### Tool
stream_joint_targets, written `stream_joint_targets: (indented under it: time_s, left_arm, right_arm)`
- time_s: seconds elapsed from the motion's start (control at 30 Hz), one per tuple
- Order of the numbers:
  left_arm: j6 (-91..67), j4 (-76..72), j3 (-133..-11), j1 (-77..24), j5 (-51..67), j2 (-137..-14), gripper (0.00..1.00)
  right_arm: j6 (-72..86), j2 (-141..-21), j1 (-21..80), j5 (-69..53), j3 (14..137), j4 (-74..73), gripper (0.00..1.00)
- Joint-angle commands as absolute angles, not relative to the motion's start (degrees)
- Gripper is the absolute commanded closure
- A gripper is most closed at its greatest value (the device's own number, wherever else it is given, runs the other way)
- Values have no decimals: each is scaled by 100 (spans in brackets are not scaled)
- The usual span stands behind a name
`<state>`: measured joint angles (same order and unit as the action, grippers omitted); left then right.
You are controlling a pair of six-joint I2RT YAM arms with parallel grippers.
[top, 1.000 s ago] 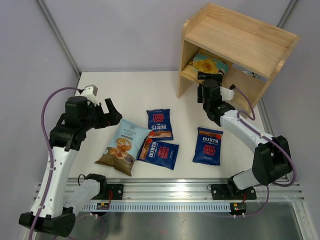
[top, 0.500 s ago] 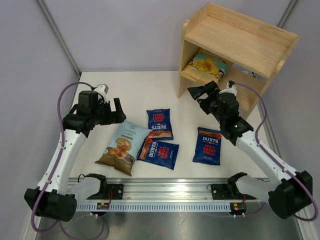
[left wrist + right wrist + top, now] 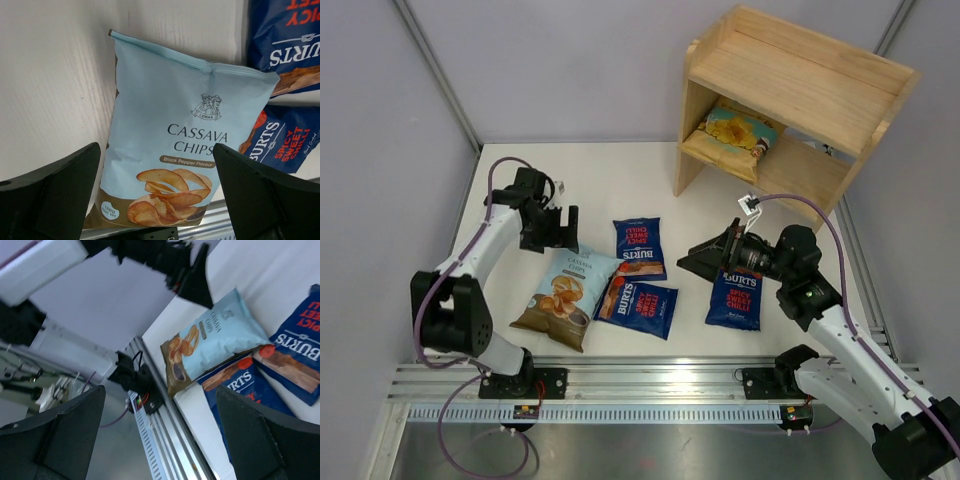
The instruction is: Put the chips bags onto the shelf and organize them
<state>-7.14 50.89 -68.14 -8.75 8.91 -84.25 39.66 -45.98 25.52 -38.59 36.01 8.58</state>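
Cassava Chips bag lies flat on the table at 6 o'clock of the left gripper, just under its spread, empty jaws, with its long axis running 1 to 7 o'clock seen from above. That arm is the nearer one (the right gripper, likewise wide and empty, hangs beside a Burts bag). From the Cassava bag the shelf stands well apart, at 2 o'clock.
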Motion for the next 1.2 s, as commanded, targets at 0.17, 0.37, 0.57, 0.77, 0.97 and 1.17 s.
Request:
stream_joint_targets:
  time_s: [0.17,0.37,0.57,0.77,0.97,1.17]
  left_arm:
    - [-334,5115,-7066,-431,2038,-9579,1]
    - [-492,4729,-6716,-413,2601,-9922,19]
    - [-825,4553,-6697,-396,2356,-10029,60]
    - [-1545,3861,-6724,-369,2180,-9414,92]
    - [-2407,2911,-6399,-369,2285,-8561,100]
    - [-3022,2304,-6144,-378,2452,-7781,100]
  right_arm:
    - [3050,-4386,2601,-6002,3920,756,1]
    - [3103,-4289,2716,-6144,3929,905,1]
    - [3085,-4333,2733,-6021,3902,888,1]
    - [3076,-4674,2733,-5398,3876,782,1]
    - [3813,-5624,2856,-4457,3561,2028,0]
    - [4201,-6450,3129,-3411,3419,3145,0]
